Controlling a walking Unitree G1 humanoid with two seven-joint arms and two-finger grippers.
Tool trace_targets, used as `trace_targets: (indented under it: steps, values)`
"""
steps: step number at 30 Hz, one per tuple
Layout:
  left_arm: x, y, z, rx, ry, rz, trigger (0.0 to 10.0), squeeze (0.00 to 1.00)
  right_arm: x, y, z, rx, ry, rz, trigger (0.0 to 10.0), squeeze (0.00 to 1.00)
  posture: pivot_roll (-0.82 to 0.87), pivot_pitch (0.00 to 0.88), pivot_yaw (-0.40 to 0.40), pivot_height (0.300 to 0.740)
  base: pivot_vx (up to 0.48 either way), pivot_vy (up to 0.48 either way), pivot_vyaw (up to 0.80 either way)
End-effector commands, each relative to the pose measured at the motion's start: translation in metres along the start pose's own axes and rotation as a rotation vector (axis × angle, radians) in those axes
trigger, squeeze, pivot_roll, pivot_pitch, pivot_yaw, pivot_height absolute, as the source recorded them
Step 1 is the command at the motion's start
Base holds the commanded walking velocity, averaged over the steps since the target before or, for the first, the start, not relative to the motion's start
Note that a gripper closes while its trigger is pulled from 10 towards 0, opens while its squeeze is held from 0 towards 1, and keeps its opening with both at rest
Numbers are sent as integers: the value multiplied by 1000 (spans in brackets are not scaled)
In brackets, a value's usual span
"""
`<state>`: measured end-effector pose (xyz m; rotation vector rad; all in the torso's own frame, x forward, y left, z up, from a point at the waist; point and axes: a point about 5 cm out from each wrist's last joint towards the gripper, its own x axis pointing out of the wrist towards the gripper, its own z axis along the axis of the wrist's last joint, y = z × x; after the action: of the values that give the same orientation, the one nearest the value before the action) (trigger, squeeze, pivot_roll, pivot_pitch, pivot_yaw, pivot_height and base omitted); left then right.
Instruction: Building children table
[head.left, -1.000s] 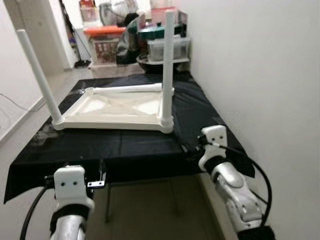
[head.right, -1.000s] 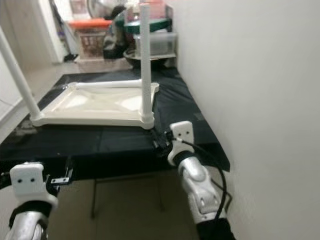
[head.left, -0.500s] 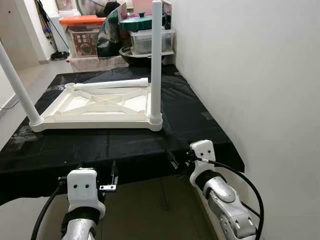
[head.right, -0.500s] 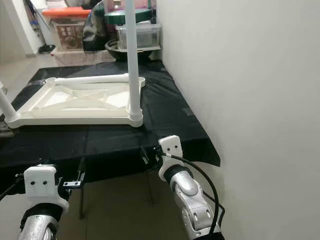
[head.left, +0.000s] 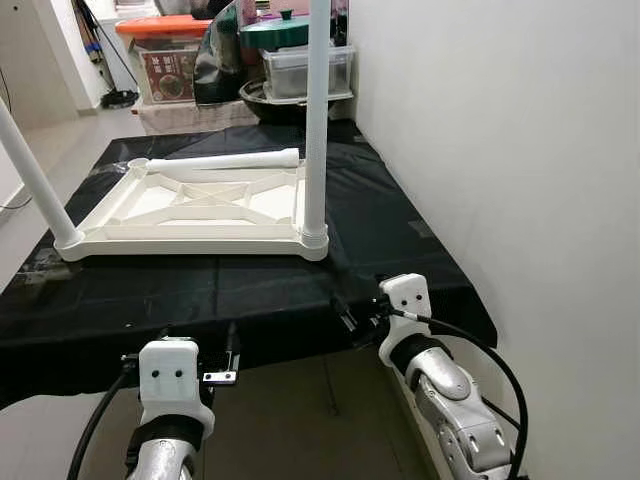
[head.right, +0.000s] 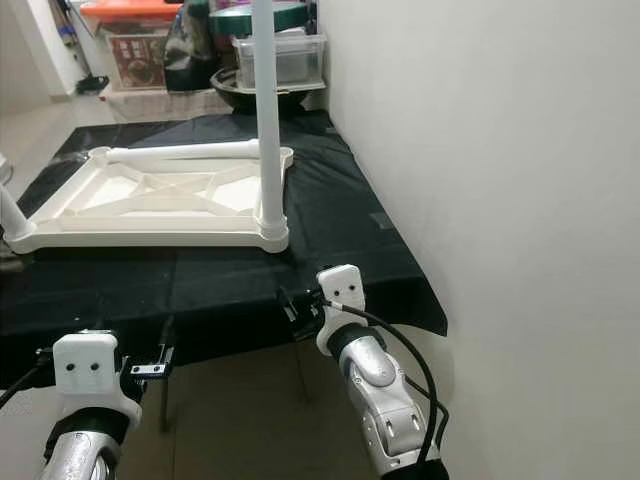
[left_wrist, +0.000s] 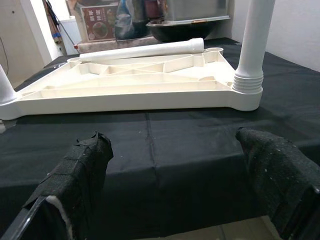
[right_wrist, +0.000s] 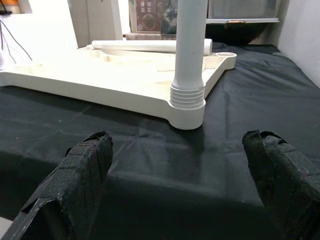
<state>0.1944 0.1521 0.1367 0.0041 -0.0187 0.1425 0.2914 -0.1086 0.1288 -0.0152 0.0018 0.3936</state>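
An upside-down white tabletop (head.left: 190, 205) lies on a black-covered table (head.left: 390, 240). One white leg (head.left: 317, 120) stands upright in its near right corner, and another leg (head.left: 35, 175) stands in the near left corner. A loose leg (head.left: 225, 160) lies along the far edge, beside an empty corner socket (left_wrist: 214, 50). My left gripper (left_wrist: 180, 170) is open, low at the table's front edge, with nothing between its fingers (left_wrist: 80, 175). My right gripper (right_wrist: 182, 175) is also open and empty, facing the near right leg (right_wrist: 190, 55) from the front edge.
A white wall (head.left: 500, 150) runs close along the table's right side. Beyond the far end are stacked storage boxes (head.left: 165, 70), a dark pot (head.left: 290, 100) and a clear lidded container (head.left: 300, 65). Open floor (head.left: 60, 130) lies to the left.
The camera has steadied from a blurred view and shifted, so the whole scene sits differently. Both grippers stay open at the front edge; the tabletop and legs have not moved.
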Motion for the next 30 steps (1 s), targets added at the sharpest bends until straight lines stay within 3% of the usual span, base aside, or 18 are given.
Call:
trace_targets:
  steps: [1, 15, 30]
  values:
    - [0, 0, -6, 15, 30, 0, 10000, 0, 0, 0, -3, -1, 8, -2, 10000, 0, -19, 0, 5, 740, -244, 0, 0]
    - [-1, 0, -7, 15, 40, -1, 10000, 0, 1, 1, -2, -7, 6, -3, 10000, 0, -18, 0, 7, 740, -265, 0, 0]
    - [2, 1, -3, 14, 18, 9, 10000, 0, 3, 0, 1, -10, -3, -11, 10000, 0, -20, 0, 8, 740, 0, 0, 0]
